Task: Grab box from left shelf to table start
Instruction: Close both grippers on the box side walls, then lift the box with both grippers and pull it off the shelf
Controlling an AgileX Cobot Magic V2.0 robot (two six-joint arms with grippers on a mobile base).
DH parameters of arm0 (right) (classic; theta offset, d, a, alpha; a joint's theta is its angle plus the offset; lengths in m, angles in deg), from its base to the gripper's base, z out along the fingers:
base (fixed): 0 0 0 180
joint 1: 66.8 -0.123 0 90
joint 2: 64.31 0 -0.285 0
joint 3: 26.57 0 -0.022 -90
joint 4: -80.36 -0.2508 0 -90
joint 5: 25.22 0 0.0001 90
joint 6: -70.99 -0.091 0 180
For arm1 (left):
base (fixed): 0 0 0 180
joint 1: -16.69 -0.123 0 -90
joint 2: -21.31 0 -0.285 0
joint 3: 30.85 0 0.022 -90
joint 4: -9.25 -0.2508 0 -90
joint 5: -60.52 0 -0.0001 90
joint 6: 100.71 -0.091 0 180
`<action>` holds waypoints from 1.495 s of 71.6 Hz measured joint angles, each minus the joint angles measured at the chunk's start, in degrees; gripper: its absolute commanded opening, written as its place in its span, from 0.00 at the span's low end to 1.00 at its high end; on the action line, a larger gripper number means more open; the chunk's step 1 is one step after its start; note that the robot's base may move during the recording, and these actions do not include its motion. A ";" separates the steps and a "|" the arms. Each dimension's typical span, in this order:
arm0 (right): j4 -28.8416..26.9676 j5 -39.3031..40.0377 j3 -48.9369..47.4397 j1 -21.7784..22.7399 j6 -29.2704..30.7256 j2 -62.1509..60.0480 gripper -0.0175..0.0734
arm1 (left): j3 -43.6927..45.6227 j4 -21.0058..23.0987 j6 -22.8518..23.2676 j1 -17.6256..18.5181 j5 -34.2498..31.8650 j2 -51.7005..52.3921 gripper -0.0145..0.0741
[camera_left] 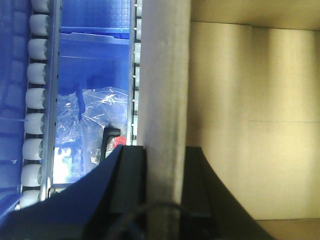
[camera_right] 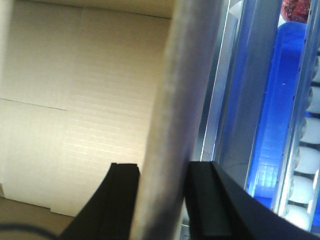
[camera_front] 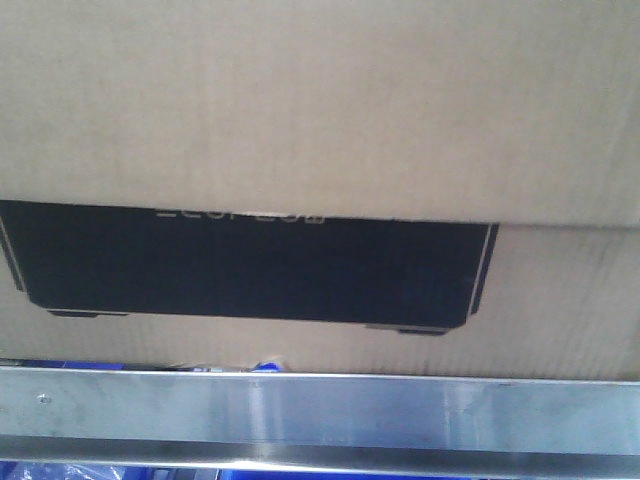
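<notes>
Two narrow pinches on cardboard edges are all that carry the cardboard box (camera_front: 320, 100), and that is where I see the trouble. Each wall is thin and could bend, tear or slide out of the pads if the load tips or if one arm pulls ahead of the other. In the front view the box's lower edge sits just above the shelf's metal rail (camera_front: 320, 410), so dragging it out low could catch it there. I cannot see the table in any view, so I cannot judge the way down to it.

My left end effector (camera_left: 163, 152) is closed over the upright box wall, one pad outside and one inside. The box's open interior lies to the right of that wall. To its left are a roller track (camera_left: 37, 100) and a blue bin holding plastic bags (camera_left: 85, 115).

My right end effector (camera_right: 162, 170) grips the opposite wall the same way, with the interior to the left and another blue bin (camera_right: 280, 100) beyond it.
</notes>
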 measured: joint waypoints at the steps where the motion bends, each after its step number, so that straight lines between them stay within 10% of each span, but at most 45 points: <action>1: 0.13 -0.15 -0.29 0.00 -0.08 0.00 0.26 | 0.00 0.00 0.00 0.00 0.00 0.00 0.06; 107: -2.28 -10.25 14.06 0.00 -2.33 -40.34 0.26 | -12.34 4.09 2.15 0.00 11.32 35.69 0.06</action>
